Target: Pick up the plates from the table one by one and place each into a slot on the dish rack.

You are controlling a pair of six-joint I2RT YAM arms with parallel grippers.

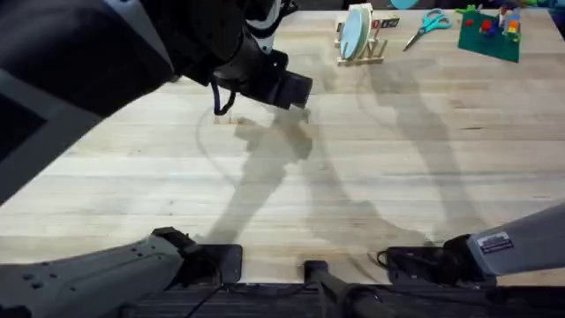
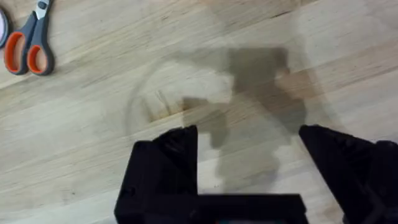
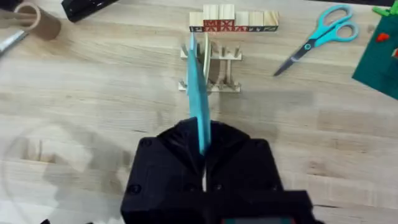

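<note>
**Teal plate clamped on edge, rack straight ahead**

The right gripper [image 3: 202, 146] has its jaws closed tight on the teal plate [image 3: 200, 99]. The plate stands on edge between them, its lower rim pinched and the rest rising out beyond the jaw tips. Past the tips, in line with the plate's edge, is the dish rack [image 3: 214, 71], apart from the plate and not touching it. In the overhead view the rack [image 1: 362, 49] already carries the cream plate [image 1: 357, 31], upright in a slot.

The left gripper [image 2: 249, 134] hangs over bare wood with its jaws spread wide and nothing between them. Just ahead of its jaw tips a cable's faint curved shadow [image 2: 168, 106] shows on the boards, part of the arm's shadow.

The bench [image 1: 397, 177] is pale butcher-block with plank grain running across it. Behind the rack, farther from the right jaws, runs a row of wooden blocks [image 3: 233, 18]. Teal scissors [image 3: 317, 31] lie off to one side of the rack, and a green brick board [image 1: 490, 31] with coloured pieces sits beyond them at the bench's far corner. A tape roll [image 3: 37, 22] rests on the other side. Well ahead of the left jaws and off to the side lie orange-handled scissors [image 2: 28, 40].
</note>
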